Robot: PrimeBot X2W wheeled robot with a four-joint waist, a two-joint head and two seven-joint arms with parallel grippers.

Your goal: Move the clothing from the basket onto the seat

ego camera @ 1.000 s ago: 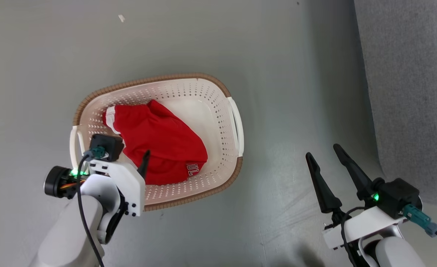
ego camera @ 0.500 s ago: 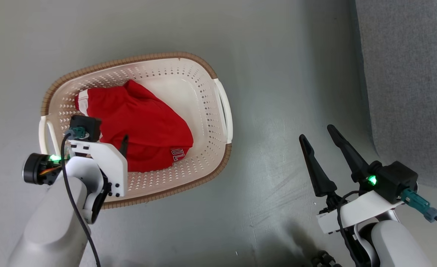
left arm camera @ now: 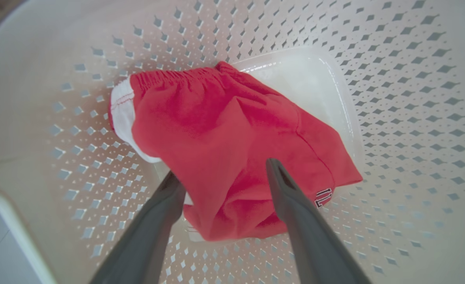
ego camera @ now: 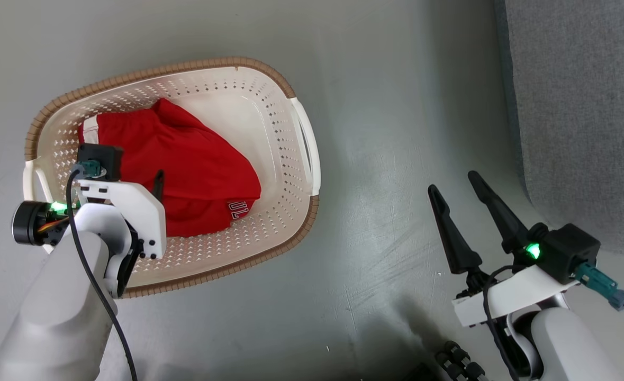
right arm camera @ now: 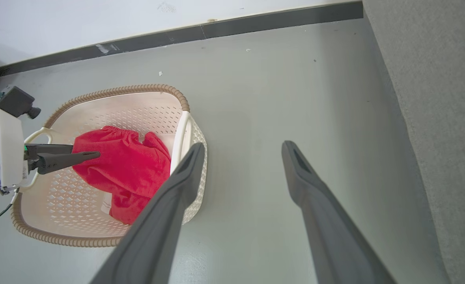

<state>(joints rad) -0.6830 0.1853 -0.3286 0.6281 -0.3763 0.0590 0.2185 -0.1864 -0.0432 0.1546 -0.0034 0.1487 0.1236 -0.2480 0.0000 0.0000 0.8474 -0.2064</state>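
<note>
The left gripper (left arm camera: pixel 223 173), fingers spread wide and holding nothing, points down into the basket (ego camera: pixel 269 79) at the left of the head view. Its tips straddle the lower edge of the red clothing (ego camera: pixel 184 159) heaped inside; contact cannot be judged. At lower right the right gripper (ego camera: pixel 452 182), equally wide and empty, hangs over the grey floor (ego camera: pixel 386 132), angled up-frame beside the seat (ego camera: pixel 581 106) along the right edge.
</note>
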